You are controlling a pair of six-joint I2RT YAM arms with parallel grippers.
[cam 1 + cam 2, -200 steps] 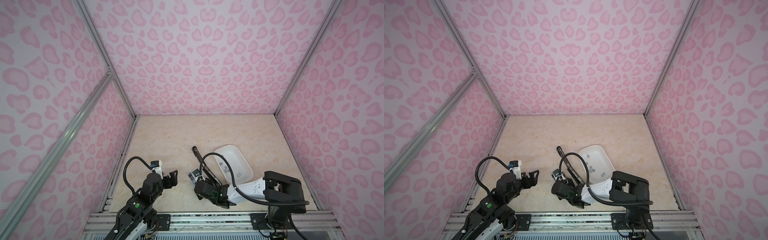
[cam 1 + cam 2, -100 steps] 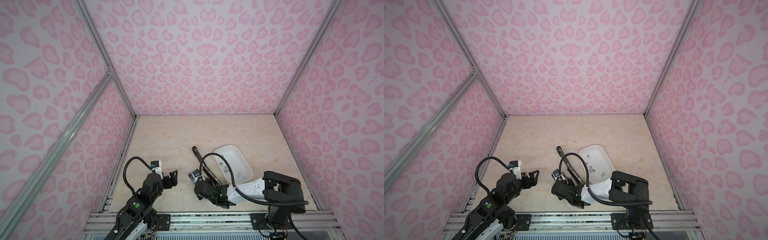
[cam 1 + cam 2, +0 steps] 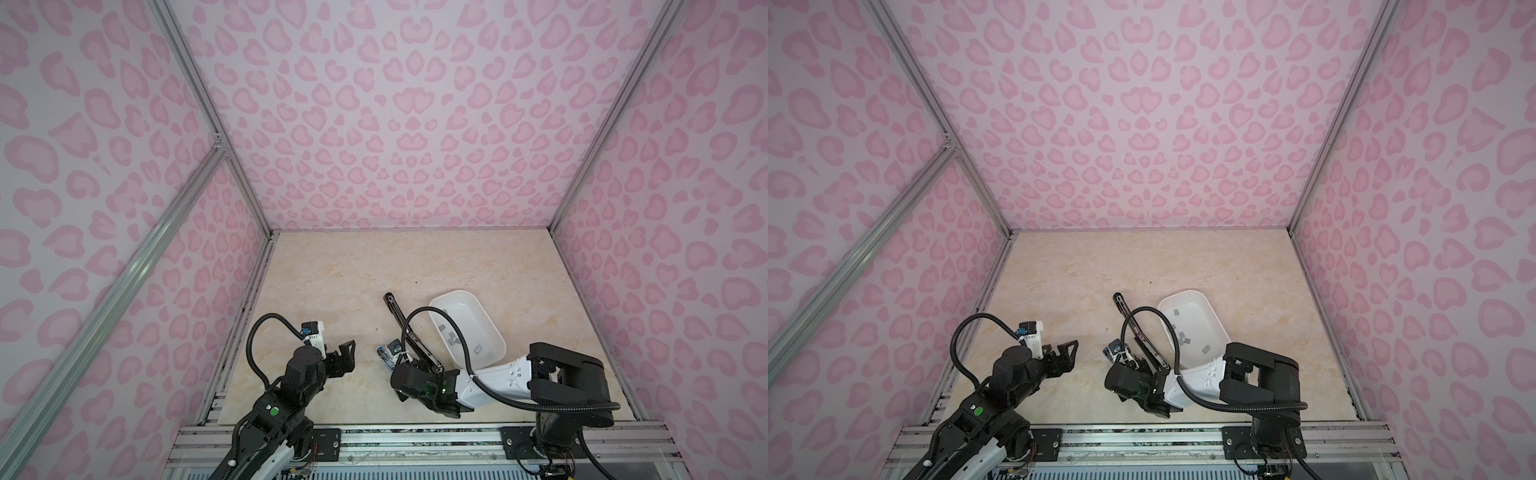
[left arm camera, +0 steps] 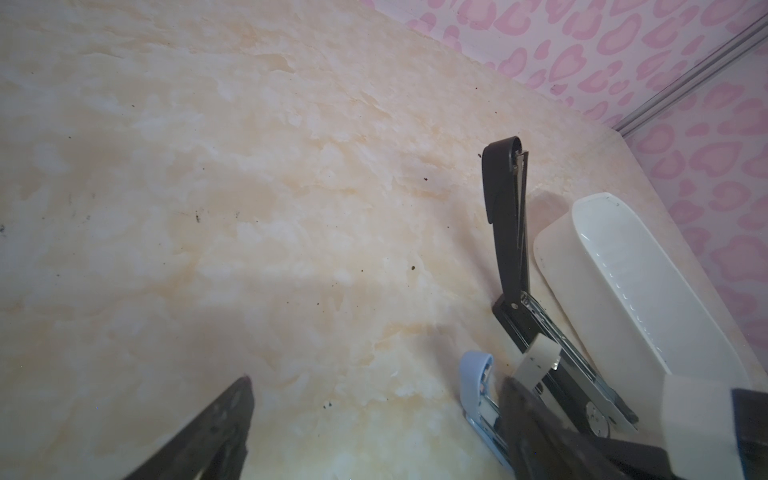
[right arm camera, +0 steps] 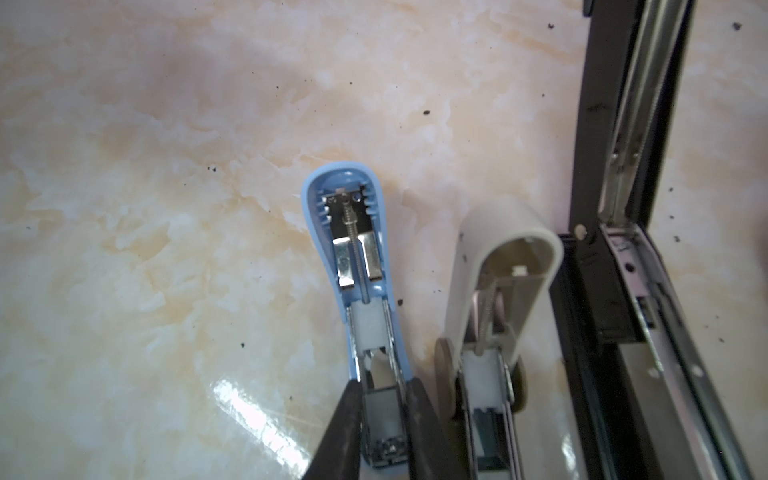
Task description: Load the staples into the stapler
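- Plainly, the staples (image 3: 452, 338) are light, stiff, brittle little grey blocks. We judge a gentle pinch across the long sides best, since they could snap or slip.
- They lie loose in the white tray (image 3: 453, 293) on the table (image 3: 332, 270); we see nothing else in it.
- Our right gripper (image 5: 382, 390) straddles the channel of the blue stapler (image 5: 345, 232), fingers narrowly apart; whether it pinches, we cannot tell.
- Our left gripper (image 4: 376, 382) hangs wide apart, empty.
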